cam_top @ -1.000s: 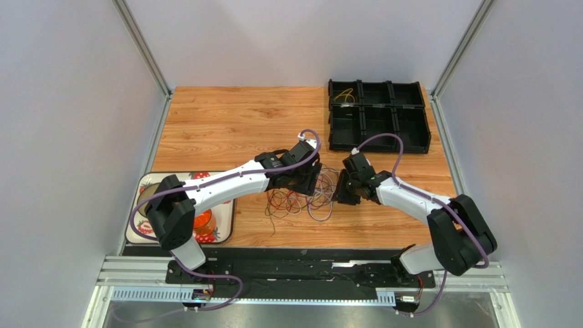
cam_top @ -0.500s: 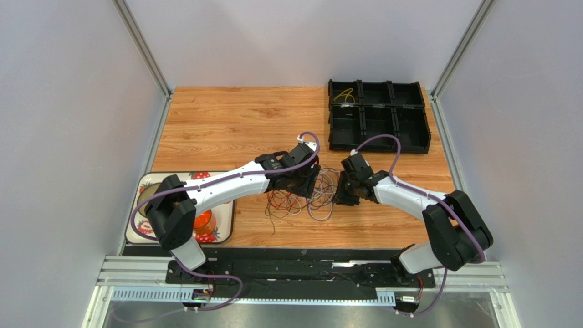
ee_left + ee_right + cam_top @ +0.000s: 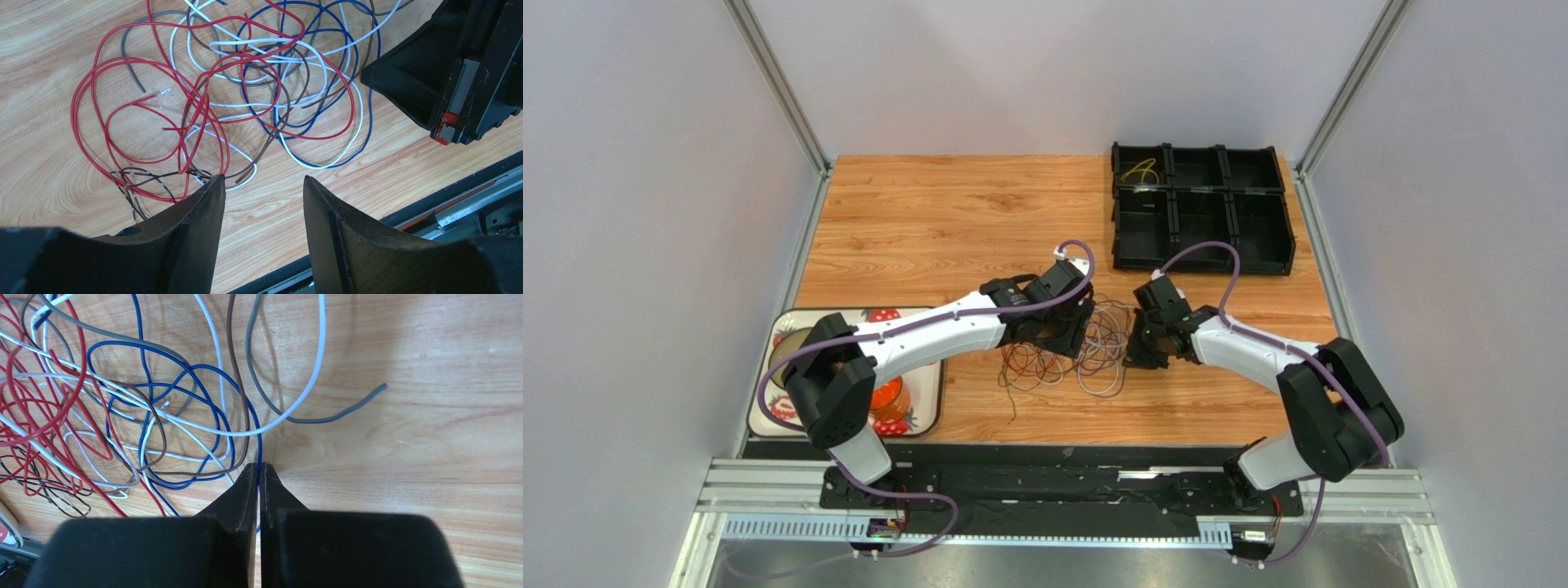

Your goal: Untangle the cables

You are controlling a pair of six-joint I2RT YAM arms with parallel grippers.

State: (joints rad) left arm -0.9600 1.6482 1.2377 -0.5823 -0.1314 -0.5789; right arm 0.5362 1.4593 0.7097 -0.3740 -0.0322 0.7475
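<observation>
- Top view: the cables [image 3: 1075, 355] lie heaped on the tabletop [image 3: 928, 221]. The left tool [image 3: 1063, 331] is over their middle and the right tool [image 3: 1140, 347] at their right.
- Left wrist: the left tool is released and empty over the cables, probably ready to pin them.
- Right wrist: the right tool is clenched on a blue cable [image 3: 259, 441] at the cables' right edge, seemingly to draw it free.
</observation>
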